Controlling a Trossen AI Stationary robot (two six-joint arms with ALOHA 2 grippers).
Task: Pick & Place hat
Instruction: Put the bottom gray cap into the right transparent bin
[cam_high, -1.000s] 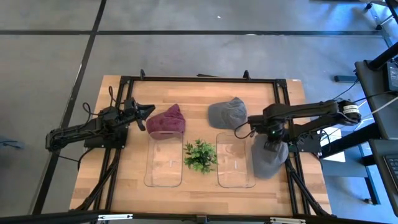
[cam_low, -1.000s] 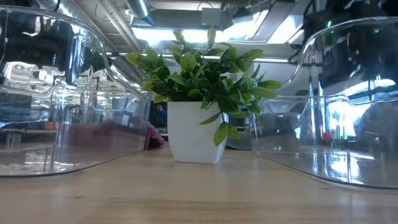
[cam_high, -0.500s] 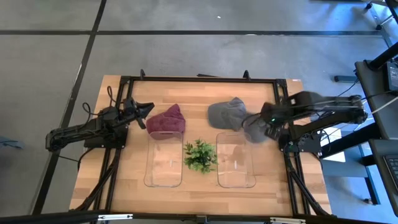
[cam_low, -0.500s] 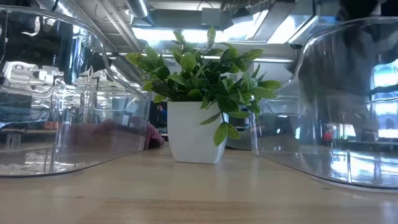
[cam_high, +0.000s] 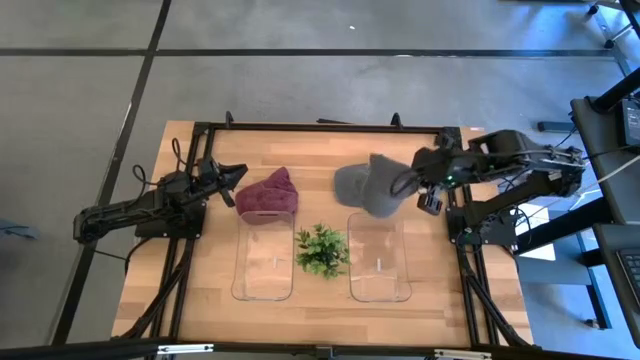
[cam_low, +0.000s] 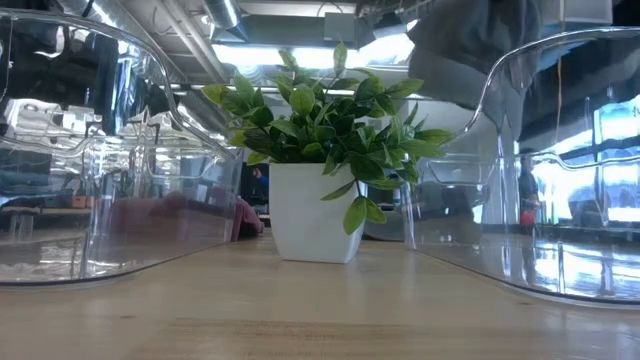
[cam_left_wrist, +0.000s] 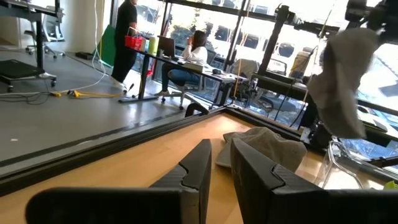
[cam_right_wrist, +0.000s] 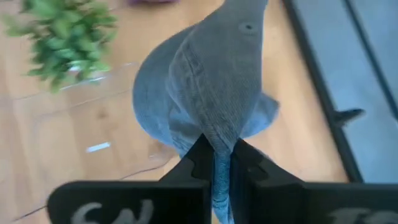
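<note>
A grey hat (cam_high: 382, 195) hangs in the air from my right gripper (cam_high: 405, 184), over the far end of the right clear bin (cam_high: 378, 262). In the low view the grey hat (cam_low: 465, 50) shows high above that bin. A second grey hat (cam_high: 350, 181) lies on the table behind it, also in the left wrist view (cam_left_wrist: 267, 145). A maroon hat (cam_high: 267, 194) lies at the far end of the left clear bin (cam_high: 264, 262). My left gripper (cam_high: 236, 187) waits nearly shut just left of the maroon hat, touching nothing. My right gripper (cam_right_wrist: 216, 146) pinches a raised fold of the grey hat's crown (cam_right_wrist: 214, 127) between its two fingers. It comes from the table's right side. The hat is lifted clear, hanging from the fingers with its top button (cam_right_wrist: 249, 27) pointing away from them.
A small potted plant (cam_high: 322, 250) stands between the two clear bins. A black frame (cam_high: 320, 127) runs round the table's far and side edges. Bare wood lies near the front edge. People and desks show in the room beyond (cam_left_wrist: 186, 56).
My right gripper, still shut on the grey hat, has swung it up from beside the right bin's right side and toward the table's far edge and left. The hat now hangs over the bin's far end, beside the other grey hat. The left arm has kept still.
</note>
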